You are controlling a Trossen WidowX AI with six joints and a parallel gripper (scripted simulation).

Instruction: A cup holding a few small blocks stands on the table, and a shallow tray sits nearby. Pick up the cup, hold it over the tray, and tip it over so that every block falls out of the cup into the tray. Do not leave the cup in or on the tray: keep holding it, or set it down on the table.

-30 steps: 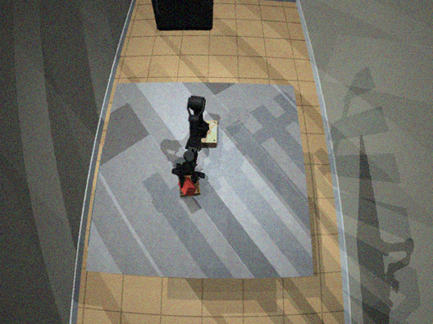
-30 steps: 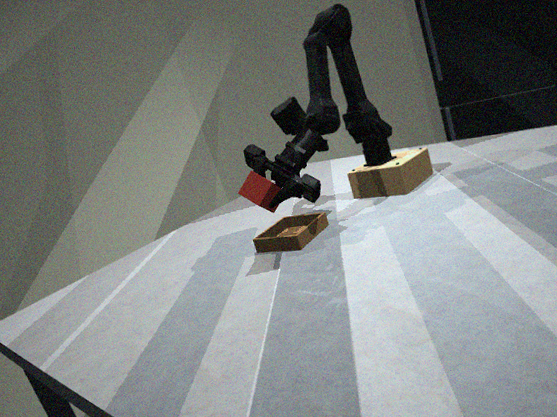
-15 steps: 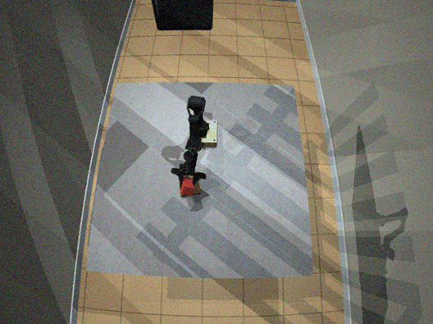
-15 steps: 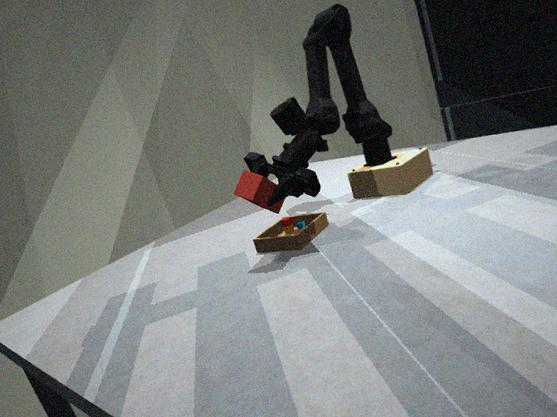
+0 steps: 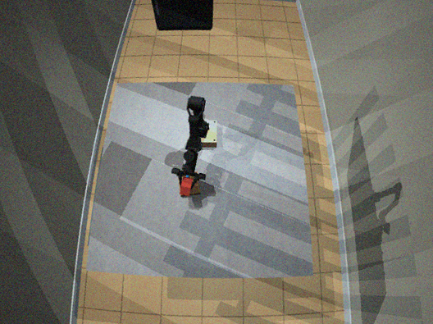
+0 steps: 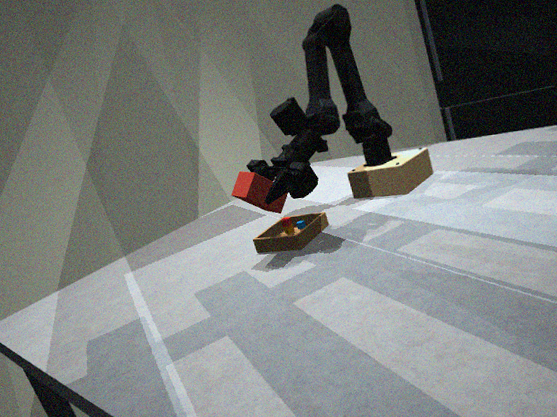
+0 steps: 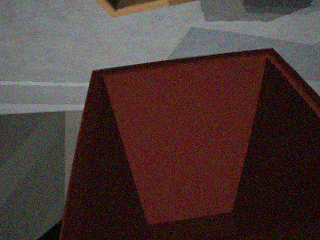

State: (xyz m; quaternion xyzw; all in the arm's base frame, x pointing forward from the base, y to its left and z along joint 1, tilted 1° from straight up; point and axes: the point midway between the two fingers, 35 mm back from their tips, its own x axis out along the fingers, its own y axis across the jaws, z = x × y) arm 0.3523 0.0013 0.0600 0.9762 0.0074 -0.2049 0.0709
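Dim grey-beige walls [image 5: 397, 61] [image 6: 153, 111] around me, tan square-tiled floor [image 5: 214, 44], tall black cabinet [image 5: 183, 4] [image 6: 498, 35] at the far end, broad angular shadows.
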